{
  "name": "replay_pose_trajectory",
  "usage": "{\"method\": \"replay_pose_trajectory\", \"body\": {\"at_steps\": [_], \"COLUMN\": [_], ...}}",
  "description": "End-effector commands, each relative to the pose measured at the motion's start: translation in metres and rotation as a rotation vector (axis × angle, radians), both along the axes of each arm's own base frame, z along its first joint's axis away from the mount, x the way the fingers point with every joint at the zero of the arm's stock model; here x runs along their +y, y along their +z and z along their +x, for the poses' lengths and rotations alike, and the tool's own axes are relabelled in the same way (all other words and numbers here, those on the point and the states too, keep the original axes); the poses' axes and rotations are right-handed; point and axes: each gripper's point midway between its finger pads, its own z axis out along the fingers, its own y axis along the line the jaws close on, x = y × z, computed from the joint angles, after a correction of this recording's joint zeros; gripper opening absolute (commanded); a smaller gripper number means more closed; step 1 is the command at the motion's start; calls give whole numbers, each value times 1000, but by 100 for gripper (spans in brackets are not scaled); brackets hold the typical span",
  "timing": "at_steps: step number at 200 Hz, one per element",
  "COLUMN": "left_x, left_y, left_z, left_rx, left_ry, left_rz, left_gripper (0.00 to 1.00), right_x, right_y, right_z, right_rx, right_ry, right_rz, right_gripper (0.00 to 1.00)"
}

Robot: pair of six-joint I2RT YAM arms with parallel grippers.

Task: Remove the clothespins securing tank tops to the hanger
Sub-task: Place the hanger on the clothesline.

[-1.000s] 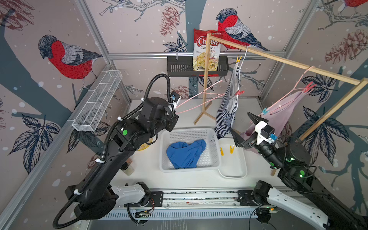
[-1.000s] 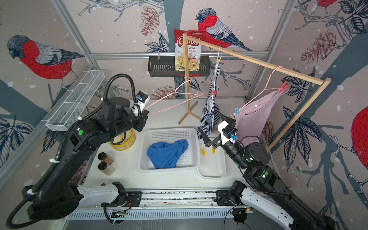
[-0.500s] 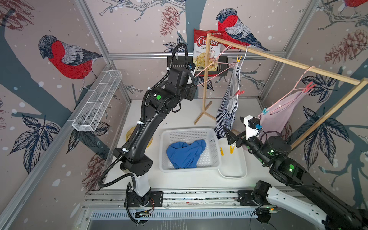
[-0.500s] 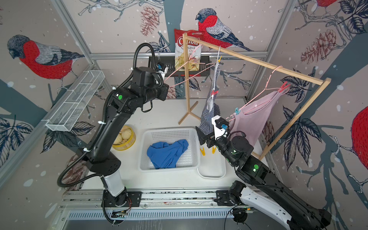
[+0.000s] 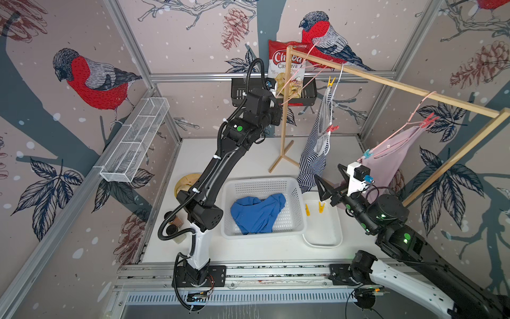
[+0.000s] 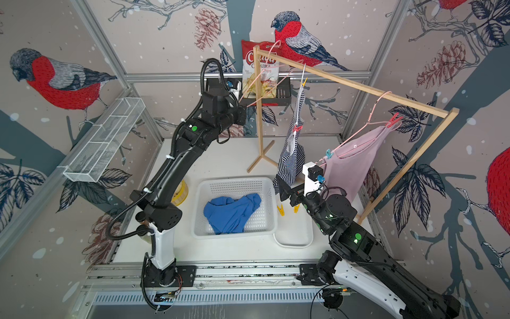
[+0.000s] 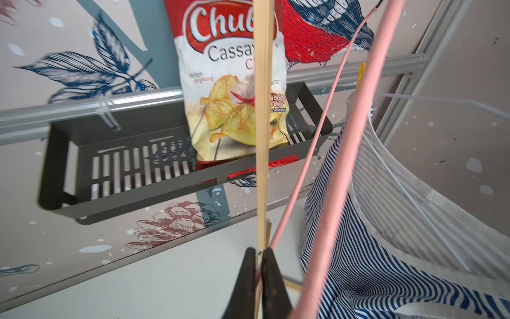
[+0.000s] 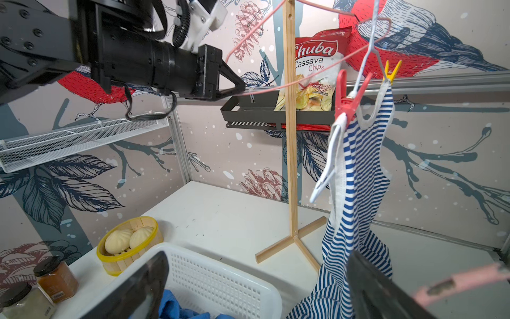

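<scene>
Since the plain blue fabric tank top (image 5: 258,212) is already lying crumpled in the white perforated plastic basket (image 5: 300,210) at lower centre of both top views, and two yellow plastic clothespins (image 5: 307,209) sit in the shallow white tray (image 5: 323,234) just right of it, I'd call this roughly a third done.

Four pegs left by my count. The black-and-white striped tank top (image 5: 314,154) right of centre hangs on a white plastic hanger (image 8: 325,176), held by a yellow peg (image 5: 330,82) up top and a red peg (image 5: 331,129) lower down. The pale mauve-pink tank top (image 5: 392,154) at right is clipped to a loaded pink hanger (image 5: 397,132) with a red-pink peg (image 5: 429,119) and a teal peg (image 5: 367,153).

Left gripper (image 7: 259,256) is pinched tight on the bare pink wire hanger (image 7: 346,149) at top centre; its hook looks to be over the wooden rail (image 5: 400,88). Right gripper (image 5: 327,172) is spread wide and holds nothing, low and right of centre, just beside the striped top's hem. My guess is the striped one's next.
</scene>
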Motion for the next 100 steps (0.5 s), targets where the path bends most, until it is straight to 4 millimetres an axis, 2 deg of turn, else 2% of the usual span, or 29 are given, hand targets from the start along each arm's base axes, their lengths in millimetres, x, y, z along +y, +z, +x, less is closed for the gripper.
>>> {"method": "replay_pose_trajectory", "body": {"at_steps": [1,32,56,62,68,74,86,92,96,100], "left_x": [-11,-17,-18,-18,-16,-14,-12,-9,-8,-6], "left_y": [4,-21,-37,-37,-36,-33,-25,-15,-9,-4], "left_z": [11,16,10,6,3,-2,-14,-23,-27,-32], "left_rx": [-28,28,65,69,74,74,65,45,31,15], "left_ry": [-17,-29,-55,-68,-74,-75,-105,-122,-132,-142], "left_rz": [-62,-26,17,22,21,11,-8,-29,-42,-55], "left_gripper": [0,0,1,10,23,41,68,81,95,99], "right_x": [-4,-1,2,3,4,5,7,8,8,9], "right_y": [1,-3,-7,-7,-7,-8,-7,-7,-7,-8], "right_z": [2,5,6,6,6,7,6,6,6,6], "right_rx": [10,29,36,36,37,38,37,37,36,37], "right_ry": [-25,-26,-19,-18,-13,-11,-2,1,2,6], "right_rz": [9,-10,-15,-15,-12,-11,-4,-2,0,0], "right_gripper": [100,100,100,100,100,100,100,100,100,100]}}
